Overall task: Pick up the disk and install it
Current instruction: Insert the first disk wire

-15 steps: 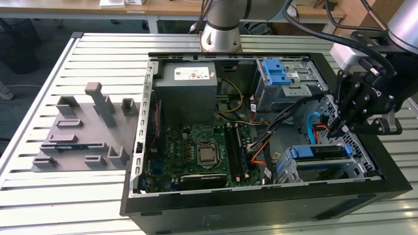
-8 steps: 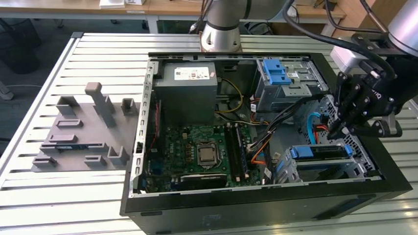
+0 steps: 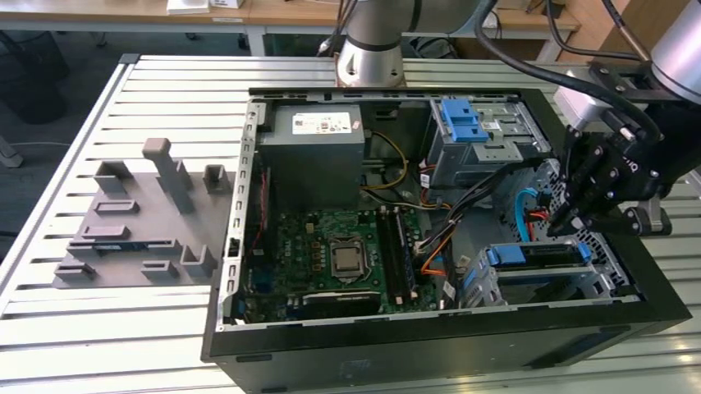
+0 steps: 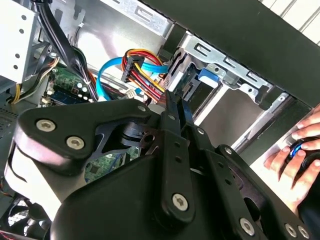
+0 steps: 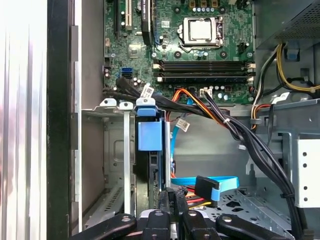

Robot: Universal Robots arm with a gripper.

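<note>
Open desktop computer case (image 3: 235,246) lay on slatted table (image 3: 66,328). Gripper (image 3: 572,220) hovered inside case, just above drive cage (image 3: 613,283) near case's front corner. Fingers (image 5: 172,205) nearly closed. Disk (image 5: 149,165) with blue rail (image 5: 149,136) sat edge-on in cage slot. Judgement: disk seemed seated and released; cables (image 5: 215,185) apparently unplugged. Person's hand (image 4: 295,150) rested outside case.

Silver-grey robot arm (image 3: 373,41) with black cabling, ending in a matte black gripper (image 3: 586,215) of jointed link plates studded with silver screws
</note>
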